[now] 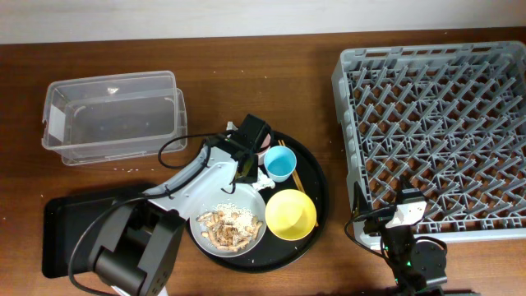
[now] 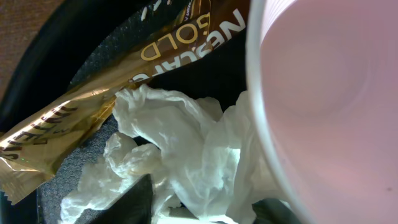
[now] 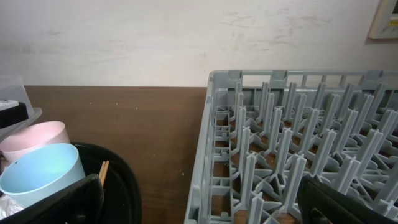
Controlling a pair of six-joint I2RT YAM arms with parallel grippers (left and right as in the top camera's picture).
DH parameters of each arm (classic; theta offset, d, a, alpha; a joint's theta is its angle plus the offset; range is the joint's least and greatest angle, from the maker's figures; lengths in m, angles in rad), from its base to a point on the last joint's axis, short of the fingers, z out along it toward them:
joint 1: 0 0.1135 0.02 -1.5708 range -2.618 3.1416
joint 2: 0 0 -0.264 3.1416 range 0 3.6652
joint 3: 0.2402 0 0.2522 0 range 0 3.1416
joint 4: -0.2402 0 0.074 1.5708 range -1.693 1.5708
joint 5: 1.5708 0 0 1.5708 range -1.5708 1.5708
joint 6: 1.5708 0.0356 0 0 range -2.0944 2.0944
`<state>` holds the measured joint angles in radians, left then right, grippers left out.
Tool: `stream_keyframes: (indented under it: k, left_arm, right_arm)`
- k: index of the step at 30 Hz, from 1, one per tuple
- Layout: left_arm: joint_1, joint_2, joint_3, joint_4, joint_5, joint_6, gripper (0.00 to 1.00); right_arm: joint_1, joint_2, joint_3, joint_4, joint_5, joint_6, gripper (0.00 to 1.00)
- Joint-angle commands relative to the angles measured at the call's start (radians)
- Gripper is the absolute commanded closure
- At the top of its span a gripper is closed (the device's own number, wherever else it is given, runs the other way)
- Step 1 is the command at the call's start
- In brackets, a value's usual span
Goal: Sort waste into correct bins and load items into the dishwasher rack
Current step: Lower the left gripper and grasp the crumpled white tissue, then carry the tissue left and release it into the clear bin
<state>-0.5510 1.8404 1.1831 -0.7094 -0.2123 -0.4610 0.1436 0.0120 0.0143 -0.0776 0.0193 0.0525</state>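
Tissue, white and crumpled, lies right at the tips of the left gripper. Two dark fingers show at its near edge, but the wrist view is too close to tell whether the jaws are clenched on it or merely stand around it. Just beyond the tissue and touching it lies the gold wrapper, stretched slantwise across the floor of the round black tray. Hard against the tissue on the other side stands the pink cup, upright, its mouth facing the wrist camera.

A little farther out from these jaws, on the same tray, stands the blue cup, with the chopsticks lying just beside it. Past those, back toward the arm's base, sit the yellow bowl and the grey plate, and the plate carries the food scraps. Well away from the jaws and off the round tray, the clear tub sits on the table. The black rectangular tray lies partly under the left arm.

The right gripper stands released, its two fingers spread wide with nothing between them. Just ahead of them rises the near corner of the dishwasher rack, and the gripper hangs at the rack's near edge. Off to the side of these jaws, both cups show on the round tray.
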Motion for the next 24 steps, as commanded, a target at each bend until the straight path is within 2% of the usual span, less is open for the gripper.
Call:
stream_keyframes:
  k: [1, 9, 15, 24]
  left_arm:
    - [0.002, 0.007, -0.008, 0.002, 0.006, 0.011, 0.62]
    - [0.002, -0.048, -0.007, -0.005, 0.006, 0.011, 0.78]
    - [0.002, -0.114, -0.007, -0.020, 0.006, 0.011, 0.97]
    - [0.002, -0.157, -0.007, -0.056, 0.006, 0.003, 0.99]
  right_arm:
    - [-0.006, -0.006, -0.009, -0.002, 0.012, 0.004, 0.02]
    - [-0.006, -0.006, -0.009, -0.002, 0.012, 0.004, 0.02]
    - [-0.006, -0.006, -0.009, -0.002, 0.012, 0.004, 0.02]
    - [-0.006, -0.006, -0.009, -0.002, 0.012, 0.004, 0.02]
